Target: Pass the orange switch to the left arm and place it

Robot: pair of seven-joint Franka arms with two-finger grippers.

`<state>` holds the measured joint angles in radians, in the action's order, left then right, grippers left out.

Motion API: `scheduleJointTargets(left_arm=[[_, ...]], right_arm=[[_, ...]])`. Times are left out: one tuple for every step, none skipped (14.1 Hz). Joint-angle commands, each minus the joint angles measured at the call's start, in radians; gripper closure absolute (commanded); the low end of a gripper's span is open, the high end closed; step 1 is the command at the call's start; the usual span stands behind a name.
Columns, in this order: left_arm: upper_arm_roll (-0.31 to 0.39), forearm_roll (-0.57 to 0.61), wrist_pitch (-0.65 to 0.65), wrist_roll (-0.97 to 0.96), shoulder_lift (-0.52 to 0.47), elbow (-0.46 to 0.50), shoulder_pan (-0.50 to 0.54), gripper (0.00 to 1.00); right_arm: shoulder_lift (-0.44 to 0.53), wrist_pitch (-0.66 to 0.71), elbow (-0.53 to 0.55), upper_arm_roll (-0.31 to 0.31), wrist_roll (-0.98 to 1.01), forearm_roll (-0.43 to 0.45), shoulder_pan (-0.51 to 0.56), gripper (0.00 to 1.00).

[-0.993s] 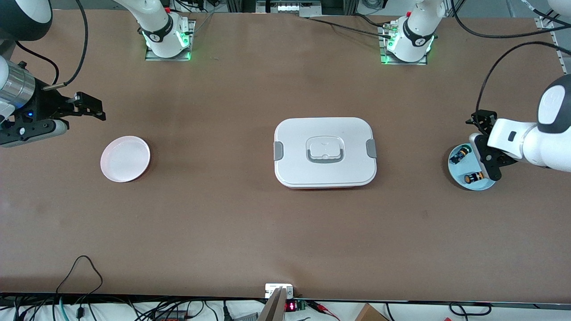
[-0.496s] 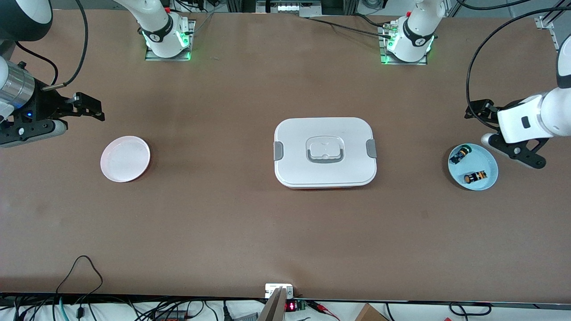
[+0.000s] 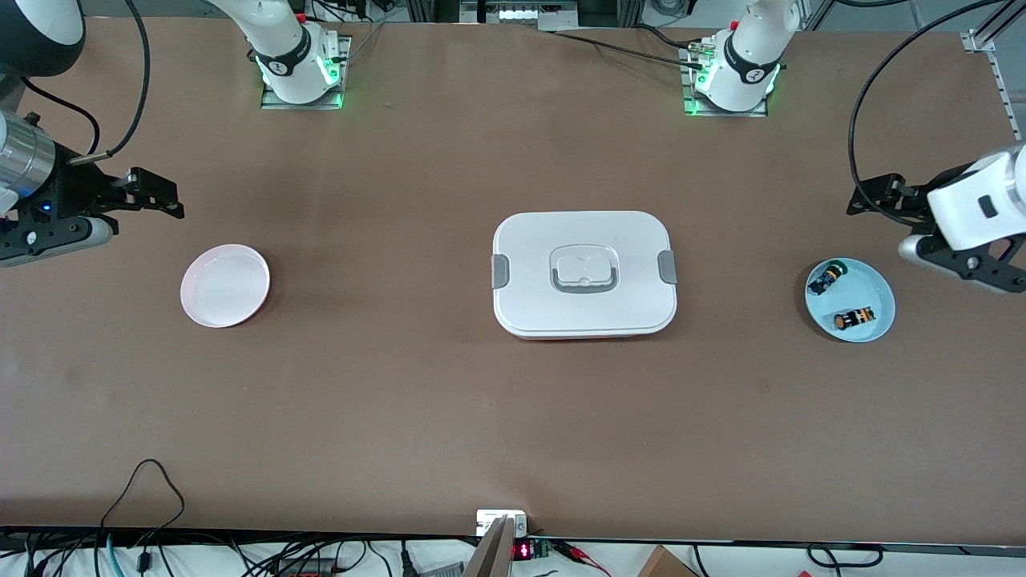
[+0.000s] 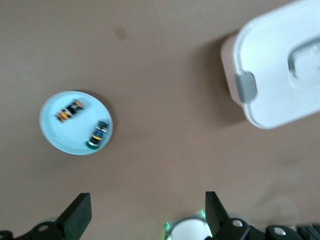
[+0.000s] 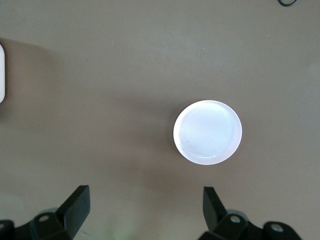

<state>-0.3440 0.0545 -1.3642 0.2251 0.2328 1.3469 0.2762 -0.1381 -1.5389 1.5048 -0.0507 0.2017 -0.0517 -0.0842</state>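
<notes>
Front view shows the brown bench (image 3: pixel 401 401) with the box (image 3: pixel 584 274) lying about in its middle, lid on and grey clips at both short ends. Toward the left arm's end of the bench stands a light blue dish (image 3: pixel 875 284), and the orange switch (image 3: pixel 851 319) lies on its side in this dish, in the part nearer to the front camera; the green-capped switch (image 3: pixel 827 277) lies in the same dish, farther from the camera, and the two are apart from each other. Toward the right arm's end of the bench there is a white plate (image 3: pixel 225 285) with nothing on it, well apart from the box. Up in the air, the left end effector (image 3: pixel 974 268) is over the bare bench beyond the blue dish, on the side away from the front camera, and it touches nothing. In the left wrist view its two black fingers (image 4: pixel 75 217) stand wide apart and hold nothing, and the blue dish (image 4: pixel 55 135), the orange switch (image 4: pixel 69 110) and the green-capped switch (image 4: pixel 98 134) are seen between and above them, with a corner of the box (image 4: pixel 275 75) at the side. Over the bench near the white plate, the right end effector (image 3: pixel 156 195) waits, and in the right wrist view its fingers (image 5: pixel 75 207) are also wide open and empty, with the white plate (image 5: pixel 207 132) in sight
</notes>
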Motion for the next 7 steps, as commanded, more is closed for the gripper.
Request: scheduleJointTargets(left_arm=[[0.24,-0.021,-0.177,-0.102,-0.205,0.231,-0.2,0.0],[0.331,-0.016,-0.237,-0.105,-0.233,0.289,-0.275,0.0],[0.37,-0.022,-0.262,-0.101,-0.243,0.328,-0.296,0.0],[0.393,-0.025,-0.294,-0.084,-0.262,0.351,-0.301,0.0],[0.398,-0.025,-0.312,-0.025,-0.277,0.38,-0.304,0.0],[0.398,-0.027,-0.323,0.014,-0.28,0.382,-0.305,0.0],[0.396,-0.027,-0.32,0.007,-0.279,0.379,-0.311,0.0]], right_arm=[[0.005,-0.007,-0.003,0.04,-0.005,0.036,0.03,0.0],[0.005,-0.007,-0.002,0.04,-0.011,0.038,0.03,0.0],[0.003,-0.007,-0.001,0.04,-0.013,0.039,0.029,0.0],[0.003,-0.01,-0.003,0.04,-0.013,0.041,0.032,0.0],[0.003,-0.01,-0.002,0.04,-0.016,0.039,0.032,0.0],[0.005,-0.012,-0.003,0.04,-0.016,0.039,0.032,0.0],[0.009,-0.012,-0.009,0.04,-0.016,0.036,0.03,0.0]])
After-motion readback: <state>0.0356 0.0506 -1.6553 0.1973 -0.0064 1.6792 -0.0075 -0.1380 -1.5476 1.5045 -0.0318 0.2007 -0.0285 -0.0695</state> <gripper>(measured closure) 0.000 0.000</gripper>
